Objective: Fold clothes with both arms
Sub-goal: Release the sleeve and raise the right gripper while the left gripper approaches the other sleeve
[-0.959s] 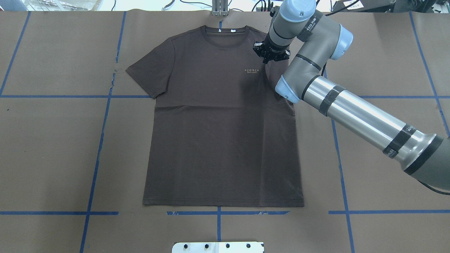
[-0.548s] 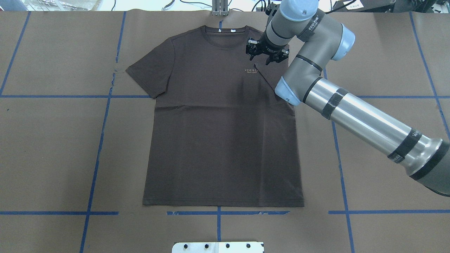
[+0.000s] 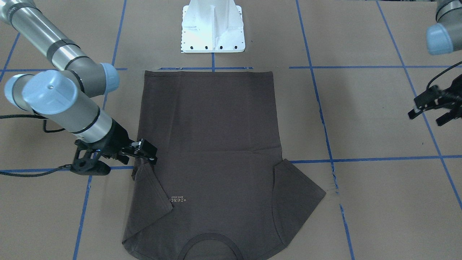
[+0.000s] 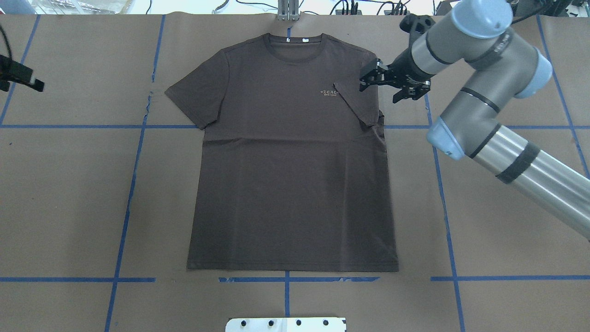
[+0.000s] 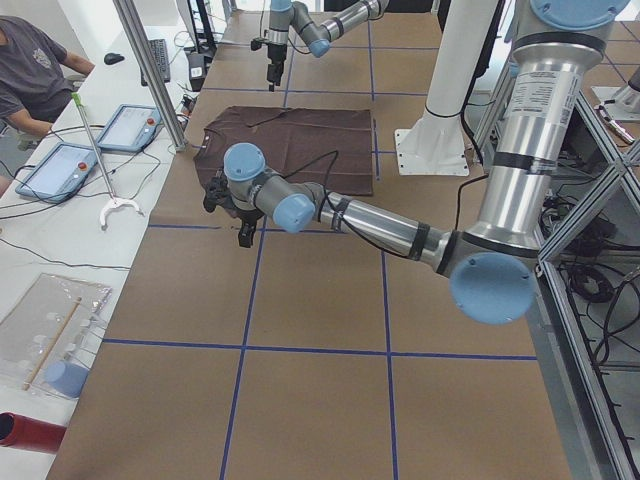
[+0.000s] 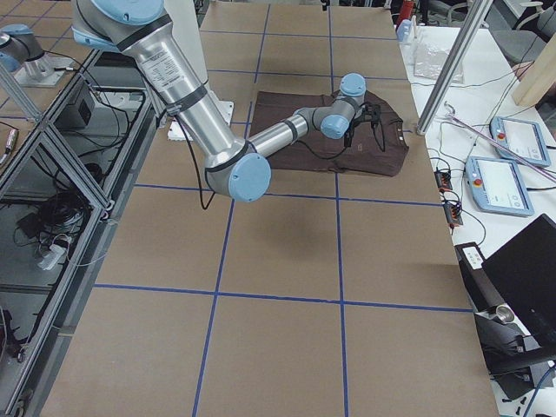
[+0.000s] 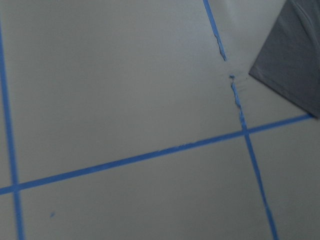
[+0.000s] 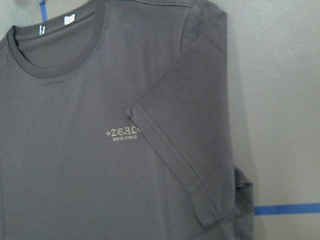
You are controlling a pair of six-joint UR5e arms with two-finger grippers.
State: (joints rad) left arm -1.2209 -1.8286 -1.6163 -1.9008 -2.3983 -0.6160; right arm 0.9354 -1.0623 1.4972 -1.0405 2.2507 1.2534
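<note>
The dark grey-brown T-shirt (image 4: 290,184) (image 3: 216,137) lies flat on the brown paper, collar at the far edge. Its sleeve (image 4: 357,99) (image 8: 190,125) on my right side is folded in over the chest, beside the pale logo (image 8: 124,134). The other sleeve (image 4: 193,97) is spread out flat. My right gripper (image 4: 382,87) (image 3: 119,159) hovers open and empty by the shirt's right shoulder edge. My left gripper (image 3: 429,116) (image 4: 20,76) hangs open and empty well off the shirt, at the table's left. The left wrist view shows only paper, tape and a sleeve corner (image 7: 295,60).
Blue tape lines (image 4: 124,216) grid the paper. A white bolted pedestal (image 3: 213,29) stands at the near edge behind the hem. Beyond the far edge, a seated person (image 5: 30,60) and tablets (image 5: 125,125) on a side table.
My right gripper opened over the chest, left the sleeve folded there, and moved right past the shoulder edge. The left gripper has come into view at the left edge.
</note>
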